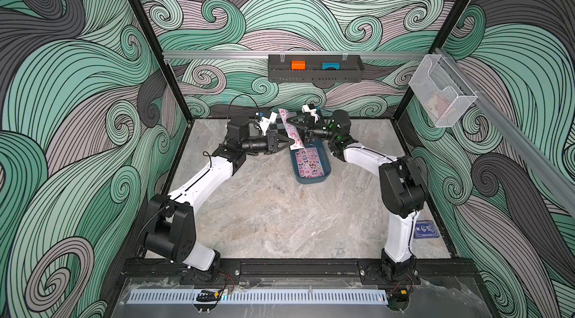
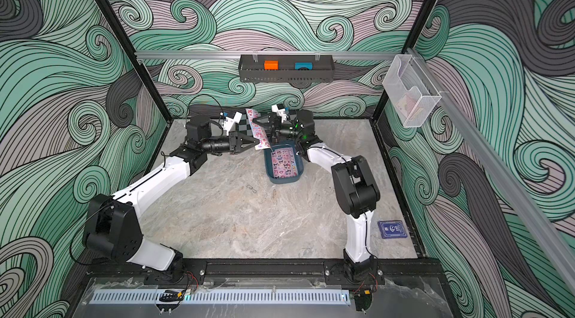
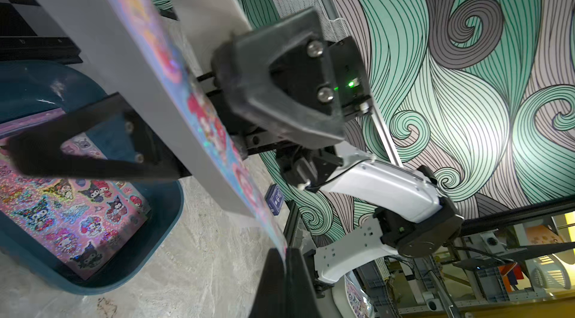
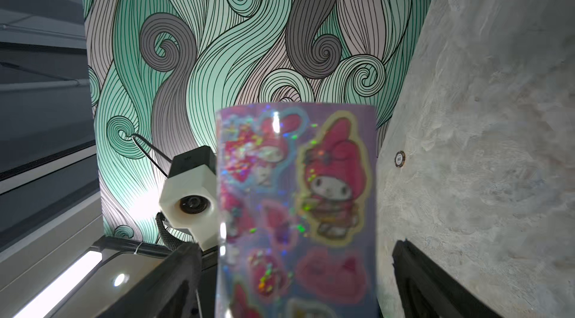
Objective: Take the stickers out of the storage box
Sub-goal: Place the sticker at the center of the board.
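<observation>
Left claw (image 1: pixel 292 145) is pinched tight on the lower end of one sticker sheet (image 1: pixel 288 128), and that sheet is up in the air, clear of the tub! It slants from the claw up toward the back wall, in front of the chessboard (image 1: pixel 277 129), printed side facing the right arm. In the left wrist view you get its plain grey back (image 3: pixel 130 61), with the glittery edge running down into the claw's tips (image 3: pixel 280 257).

Over to the right claw (image 4: pixel 294 248): jaws spread wide, one finger (image 4: pixel 420 276) on each side of the sheet, with a gap showing on both sides. It grips nothing. The pink hooded character on the sheet shows in the right wrist view, a bit blurred.

Below, the storage box (image 1: pixel 311 180) sits on the marble table (image 1: pixel 264 216), toward the far middle, just beside the right arm's forearm. More stickers (image 1: pixel 309 162) lie flat inside it, a pink-purple sheet of little cartoon figures covering the bottom; both top views show it (image 2: pixel 282 162). How many sheets are stacked there, I cannot tell.

The lifted sheet's lower end hangs just above the tub's far left corner. Near the right arm's base, a dark blue card box (image 2: pixel 392 230) lies by the table's edge.
</observation>
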Tool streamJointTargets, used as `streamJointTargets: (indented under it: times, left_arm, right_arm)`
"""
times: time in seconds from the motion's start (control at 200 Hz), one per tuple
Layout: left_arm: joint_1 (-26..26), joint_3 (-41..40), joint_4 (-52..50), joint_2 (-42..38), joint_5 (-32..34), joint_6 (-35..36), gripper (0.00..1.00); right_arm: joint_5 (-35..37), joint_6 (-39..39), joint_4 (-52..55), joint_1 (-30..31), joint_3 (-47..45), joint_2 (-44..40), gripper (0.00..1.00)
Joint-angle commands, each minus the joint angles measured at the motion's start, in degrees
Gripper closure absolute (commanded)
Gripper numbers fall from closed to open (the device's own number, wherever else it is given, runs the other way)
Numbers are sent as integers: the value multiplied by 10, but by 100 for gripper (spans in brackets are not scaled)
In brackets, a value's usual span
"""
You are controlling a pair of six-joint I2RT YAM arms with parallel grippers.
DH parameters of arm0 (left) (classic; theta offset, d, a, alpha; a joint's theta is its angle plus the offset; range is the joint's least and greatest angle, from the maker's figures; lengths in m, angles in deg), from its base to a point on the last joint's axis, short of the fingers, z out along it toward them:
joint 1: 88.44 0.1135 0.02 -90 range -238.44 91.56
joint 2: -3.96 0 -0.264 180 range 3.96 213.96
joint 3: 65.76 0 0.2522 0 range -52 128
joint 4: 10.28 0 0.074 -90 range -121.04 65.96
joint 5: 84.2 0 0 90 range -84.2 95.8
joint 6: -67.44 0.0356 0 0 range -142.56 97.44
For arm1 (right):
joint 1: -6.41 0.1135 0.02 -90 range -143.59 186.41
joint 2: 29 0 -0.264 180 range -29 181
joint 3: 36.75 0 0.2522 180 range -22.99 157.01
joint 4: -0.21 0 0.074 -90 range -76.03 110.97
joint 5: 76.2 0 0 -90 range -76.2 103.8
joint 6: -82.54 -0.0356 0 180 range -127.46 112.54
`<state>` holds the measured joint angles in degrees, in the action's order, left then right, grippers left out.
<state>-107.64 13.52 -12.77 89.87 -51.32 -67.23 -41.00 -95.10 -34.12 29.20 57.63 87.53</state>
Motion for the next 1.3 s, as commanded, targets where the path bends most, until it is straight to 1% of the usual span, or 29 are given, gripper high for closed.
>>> streamJointTargets:
  times: [0.0, 0.08, 0.225, 0.405, 0.49, 0.605, 0.69, 0.811, 0.886, 1.026, 1.116, 1.241, 1.291]
  left_arm:
    - [0, 20, 5, -22, -11, 0, 100]
    - [1, 20, -16, -22, -4, 17, 100]
    - [11, 13, -53, -9, 7, 40, 100]
    - [43, -13, -47, 4, 12, 29, 100]
    - [59, -24, -40, 2, 13, 21, 100]
    - [65, -28, -46, 4, 11, 26, 100]
    - [65, -25, -56, 11, 4, 35, 100]
    - [69, -22, -67, 14, 1, 44, 100]
    - [72, -22, -72, 12, 0, 48, 100]
    - [82, -26, -97, 5, 9, 61, 100]
    - [95, -34, -113, -3, 20, 66, 100]
    - [111, -40, -131, -10, 23, 76, 100]
    - [114, -43, -131, -13, 24, 78, 100]
  right_arm:
    - [-9, -83, -122, -2, 8, 5, 1]
    - [-10, -72, -108, -3, 8, -4, 1]
    - [-11, -82, -122, -8, 6, -19, 3]
    - [-14, -81, -124, -25, -13, -41, 8]
    - [-15, -55, -92, -33, -23, -53, 10]
    - [-20, -14, -42, -34, -23, -66, 12]
    - [-24, -9, -36, -30, -17, -63, 19]
    - [-35, -2, -25, -19, -1, -49, 24]
    - [-37, 20, 4, -11, 10, -45, 25]
    - [-29, 84, 90, -3, 22, -46, 42]
    - [-24, 127, 146, -3, 26, -49, 47]
    - [-21, 186, 228, 2, 40, -46, 67]
    - [-18, 211, 267, 8, 51, -43, 72]
